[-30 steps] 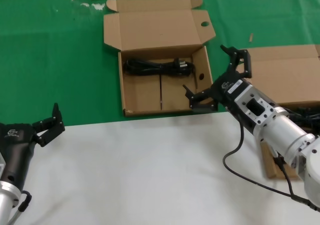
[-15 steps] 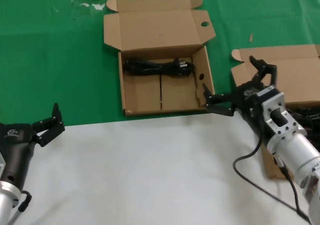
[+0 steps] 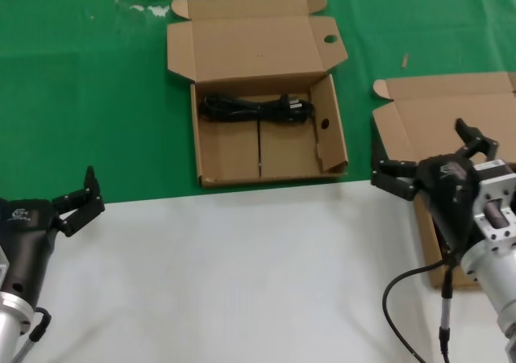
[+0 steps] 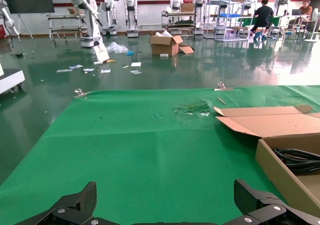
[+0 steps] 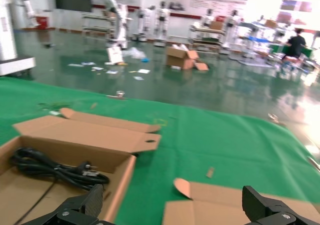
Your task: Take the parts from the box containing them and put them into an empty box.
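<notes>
Right gripper (image 3: 435,155) is swinging right, away from the holed box (image 3: 266,97) and over the far-left corner of the plain-lid box (image 3: 451,113), jaws spread and empty. One black cord bundle (image 3: 254,107) is lying along the holed box's far wall. Left gripper (image 3: 76,198) is sitting parked near left, fingers apart.

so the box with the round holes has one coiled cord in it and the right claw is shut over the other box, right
Not quite. The box with the round holes does hold one coiled cord, and the right claw is over the other box, but it is open, fingers spread, as the head view shows.
</notes>
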You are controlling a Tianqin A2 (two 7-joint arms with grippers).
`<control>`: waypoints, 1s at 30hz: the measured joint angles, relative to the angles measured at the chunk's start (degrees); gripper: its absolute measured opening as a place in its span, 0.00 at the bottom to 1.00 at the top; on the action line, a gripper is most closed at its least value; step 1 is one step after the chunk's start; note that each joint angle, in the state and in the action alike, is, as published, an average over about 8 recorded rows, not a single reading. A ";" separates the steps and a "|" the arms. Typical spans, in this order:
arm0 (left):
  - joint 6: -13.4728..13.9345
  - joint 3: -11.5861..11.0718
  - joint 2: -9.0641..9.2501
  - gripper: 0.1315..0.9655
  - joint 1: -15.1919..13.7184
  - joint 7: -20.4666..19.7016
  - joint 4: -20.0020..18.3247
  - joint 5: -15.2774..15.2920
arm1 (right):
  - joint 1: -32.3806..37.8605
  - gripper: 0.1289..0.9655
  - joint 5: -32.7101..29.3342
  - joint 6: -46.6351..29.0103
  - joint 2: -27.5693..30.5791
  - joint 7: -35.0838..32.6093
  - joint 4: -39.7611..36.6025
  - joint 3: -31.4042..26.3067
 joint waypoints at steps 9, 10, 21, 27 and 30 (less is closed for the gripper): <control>0.00 0.00 0.00 1.00 0.00 0.00 0.00 0.00 | -2.00 1.00 1.00 1.69 -0.38 1.55 1.28 1.21; 0.00 0.00 0.00 1.00 0.00 0.00 0.00 0.00 | -2.01 1.00 1.01 1.70 -0.38 1.56 1.29 1.22; 0.00 0.00 0.00 1.00 0.00 0.00 0.00 0.00 | -2.02 1.00 1.01 1.71 -0.38 1.56 1.30 1.23; 0.00 0.00 0.00 1.00 0.00 0.00 0.00 -0.01 | -2.02 1.00 1.01 1.71 -0.38 1.56 1.30 1.23; 0.00 0.00 0.00 1.00 0.00 0.00 0.00 -0.01 | -2.02 1.00 1.01 1.71 -0.38 1.56 1.30 1.23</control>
